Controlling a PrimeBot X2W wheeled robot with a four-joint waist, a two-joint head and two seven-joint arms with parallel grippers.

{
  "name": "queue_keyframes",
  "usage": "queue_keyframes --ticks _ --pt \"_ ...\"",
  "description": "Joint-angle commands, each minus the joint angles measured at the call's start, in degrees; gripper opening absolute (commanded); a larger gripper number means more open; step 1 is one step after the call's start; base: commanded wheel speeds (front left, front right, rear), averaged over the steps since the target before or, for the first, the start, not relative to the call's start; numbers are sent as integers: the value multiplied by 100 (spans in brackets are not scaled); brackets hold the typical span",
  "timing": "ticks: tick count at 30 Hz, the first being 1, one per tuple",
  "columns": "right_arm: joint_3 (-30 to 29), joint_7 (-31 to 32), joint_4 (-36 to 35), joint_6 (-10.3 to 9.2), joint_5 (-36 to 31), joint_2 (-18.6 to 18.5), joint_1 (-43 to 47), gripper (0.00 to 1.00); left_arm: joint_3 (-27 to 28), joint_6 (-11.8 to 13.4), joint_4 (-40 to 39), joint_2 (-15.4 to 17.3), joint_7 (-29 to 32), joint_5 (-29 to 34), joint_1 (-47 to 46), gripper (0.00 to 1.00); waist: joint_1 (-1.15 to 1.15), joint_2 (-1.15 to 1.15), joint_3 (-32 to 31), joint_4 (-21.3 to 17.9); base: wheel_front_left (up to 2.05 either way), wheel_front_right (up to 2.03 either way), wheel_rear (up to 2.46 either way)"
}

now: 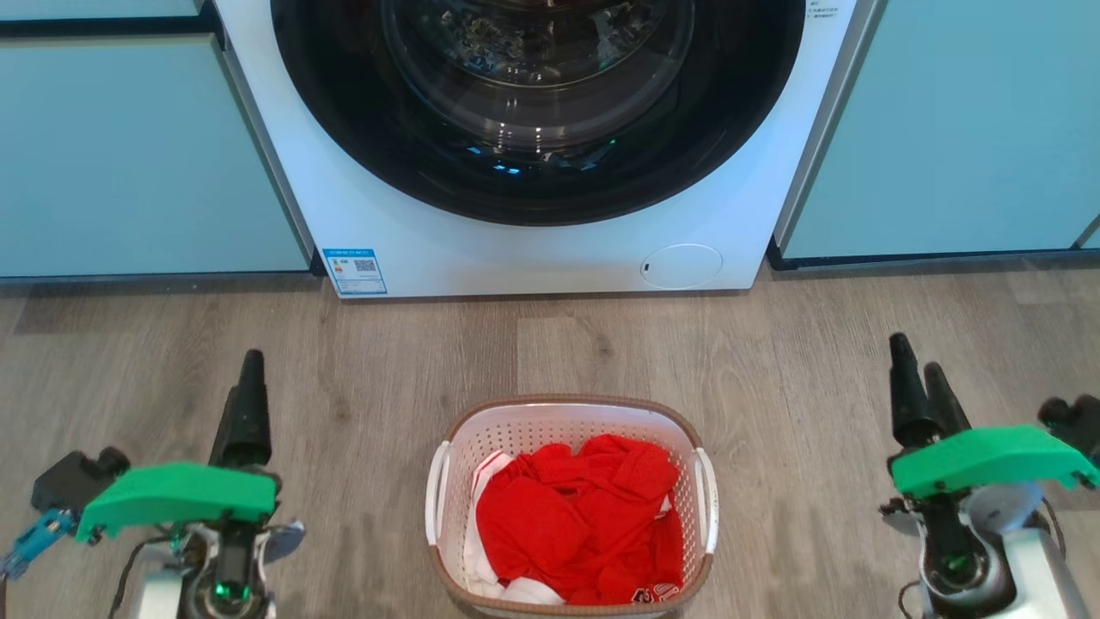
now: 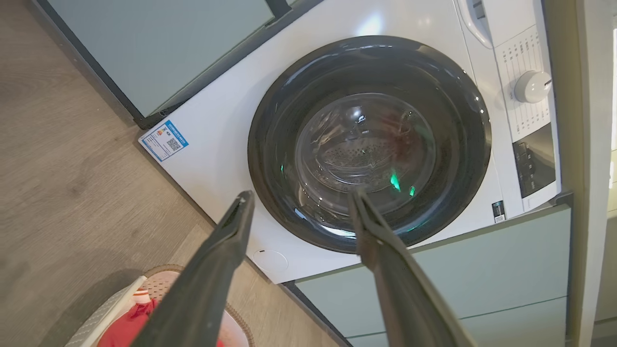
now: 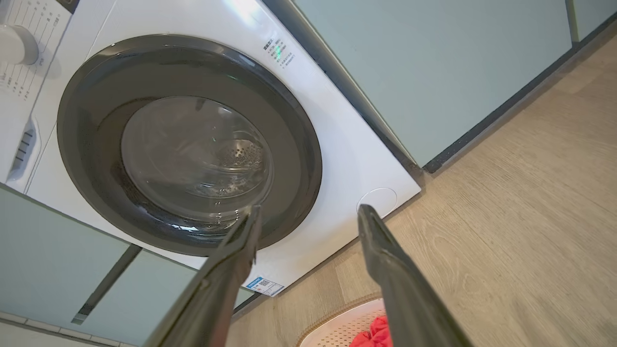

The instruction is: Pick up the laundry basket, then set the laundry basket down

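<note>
At 6 o'clock, white perforated brown-rimmed plastic laundry basket (image 1: 563,428); left gripper (image 1: 251,363) at 8, right gripper (image 1: 915,357) at 4, jaws spread, flanking it for lifting.

white washing machine (image 1: 533,249) with dark round door (image 1: 537,191) stands between pale teal cabinets (image 1: 129,155) on wood floor (image 1: 773,361).

The white perforated laundry basket (image 1: 571,430) with its brown woven-look rim stands upright on the wooden floor, holding red clothes.
</note>
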Motion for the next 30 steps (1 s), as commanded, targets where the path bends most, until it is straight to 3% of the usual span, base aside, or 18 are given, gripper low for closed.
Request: queue_keyframes --ticks 1,10,18,30 --pt "137 -100 -305 20 -304 -66 -407 100 6 79 -298 74 -83 264 -372 100 -1 0 -3 5 0 0 0" --pt "597 -252 -525 22 -1356 -230 -525 100 -538 371 -509 77 -234 1586 -453 100 -1 0 -26 18 0 0 0" --pt "891 -386 -620 23 -2162 -282 -594 100 -1096 1029 -665 108 -369 2772 -589 100 -1 0 -51 9 0 0 0" --pt "1120 -571 -690 26 -3267 -312 -602 100 -2335 2204 -549 630 -553 3823 -869 100 -1 0 -143 2 0 0 0"
